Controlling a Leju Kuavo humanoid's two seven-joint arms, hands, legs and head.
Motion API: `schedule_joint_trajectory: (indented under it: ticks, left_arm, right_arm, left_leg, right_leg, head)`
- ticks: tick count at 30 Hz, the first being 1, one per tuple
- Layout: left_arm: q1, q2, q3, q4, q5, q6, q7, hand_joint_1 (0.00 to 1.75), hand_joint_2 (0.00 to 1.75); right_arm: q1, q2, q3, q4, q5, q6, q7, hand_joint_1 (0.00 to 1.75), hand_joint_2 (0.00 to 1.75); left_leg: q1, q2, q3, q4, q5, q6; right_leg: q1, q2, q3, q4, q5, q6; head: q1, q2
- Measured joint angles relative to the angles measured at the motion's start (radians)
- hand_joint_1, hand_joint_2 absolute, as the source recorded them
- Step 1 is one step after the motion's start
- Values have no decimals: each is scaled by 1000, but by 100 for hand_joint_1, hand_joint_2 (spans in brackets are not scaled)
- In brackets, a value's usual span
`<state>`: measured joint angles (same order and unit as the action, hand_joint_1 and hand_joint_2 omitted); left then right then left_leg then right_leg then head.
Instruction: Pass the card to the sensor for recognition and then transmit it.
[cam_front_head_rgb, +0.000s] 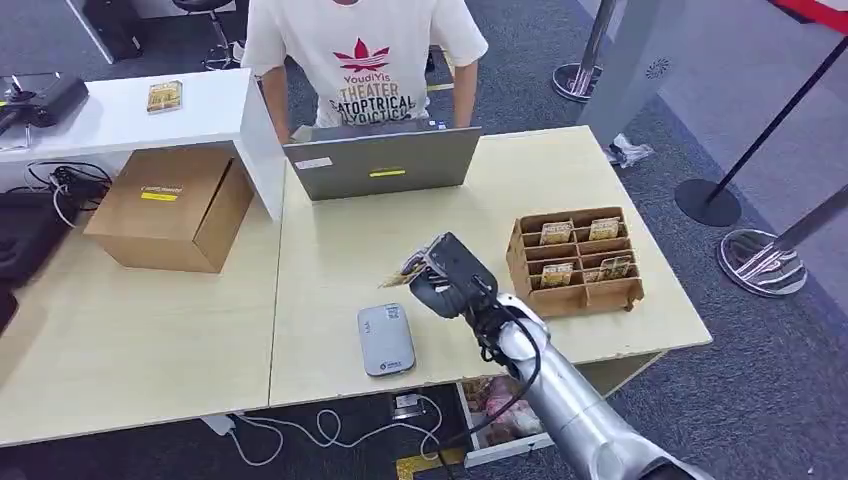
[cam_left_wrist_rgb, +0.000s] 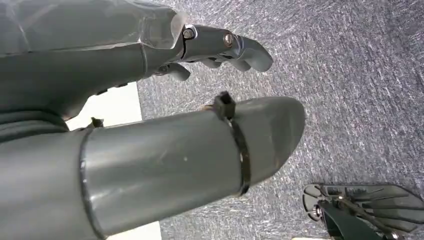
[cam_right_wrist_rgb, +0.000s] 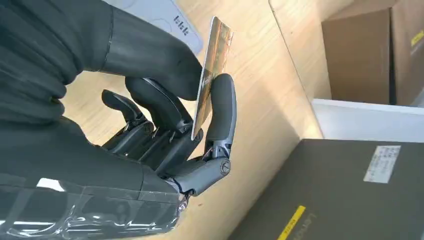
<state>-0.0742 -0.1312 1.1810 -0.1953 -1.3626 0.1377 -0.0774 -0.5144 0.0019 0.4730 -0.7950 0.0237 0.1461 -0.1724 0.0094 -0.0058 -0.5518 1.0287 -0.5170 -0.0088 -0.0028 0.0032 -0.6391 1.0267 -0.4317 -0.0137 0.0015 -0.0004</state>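
One card (cam_right_wrist_rgb: 212, 75) sits pinched edge-on between the thumb and a finger of our right hand (cam_front_head_rgb: 450, 275), held above the surface (cam_front_head_rgb: 330, 250) just beyond the grey sensor (cam_front_head_rgb: 386, 339). We judge it light, stiff and slick, so a grip on its flat faces near one end, as we have it, should leave the rest free to present to the reader. Our left hand (cam_left_wrist_rgb: 220, 47) hangs over carpet with its fingers loosely apart, holding nothing. To the right, a cardboard rack (cam_front_head_rgb: 575, 262) has several compartments; four show similar cards (cam_front_head_rgb: 556, 232), the ones between their rows look empty.
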Motion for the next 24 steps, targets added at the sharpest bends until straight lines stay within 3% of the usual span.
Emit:
schedule_joint_trajectory:
  ticks: [24]
  left_arm:
    - [0,0,0,0,14,8,2,0,0]
  right_arm:
    - [-8,90,72,194,-13,16,-18,175,175]
  left_leg:
    - [0,0,0,0,0,0]
  right_leg:
    - [0,0,0,0,0,0]
  head:
    - [0,0]
